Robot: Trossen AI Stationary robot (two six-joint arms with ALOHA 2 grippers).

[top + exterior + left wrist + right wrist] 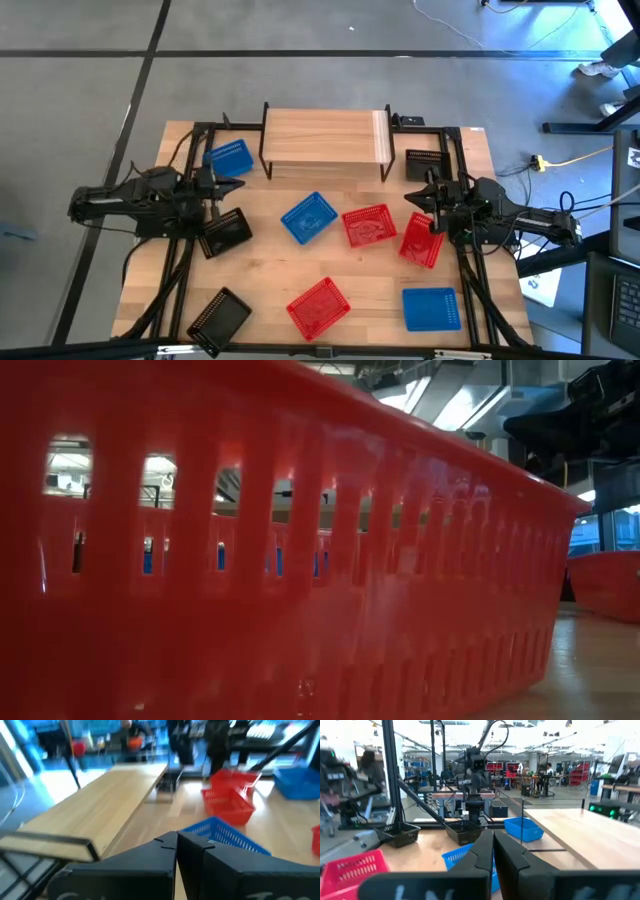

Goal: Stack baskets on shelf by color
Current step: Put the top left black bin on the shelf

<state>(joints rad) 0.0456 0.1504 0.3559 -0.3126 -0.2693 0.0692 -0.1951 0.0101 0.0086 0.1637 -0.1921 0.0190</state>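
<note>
Baskets lay scattered across the wooden table (380, 300) while the shelf (325, 137) at the table's far edge carried nothing that we could see. We found the left gripper (236, 185) hovering at the left end of the shelf with its fingers clenched on nothing, their tips meeting in the left wrist view. A blue basket (230, 158) sat just beyond it toward the far edge, a black basket (224, 232) just behind it toward the near edge, and a second black basket (219, 316) lay well behind, near the front left corner. We saw the right gripper (415, 196) across the table, off the right end of the shelf, likewise clenched and empty. A red basket (421, 240) lay tilted just beside it, another red basket (368, 225) a little farther toward the middle, and a blue basket (308, 217) between the two grippers. A third black basket (425, 163) sat near the right gripper by the shelf's right legs. Well toward the front edge lay one more red basket (319, 306), filling the low view, and one more blue basket (431, 308).
</note>
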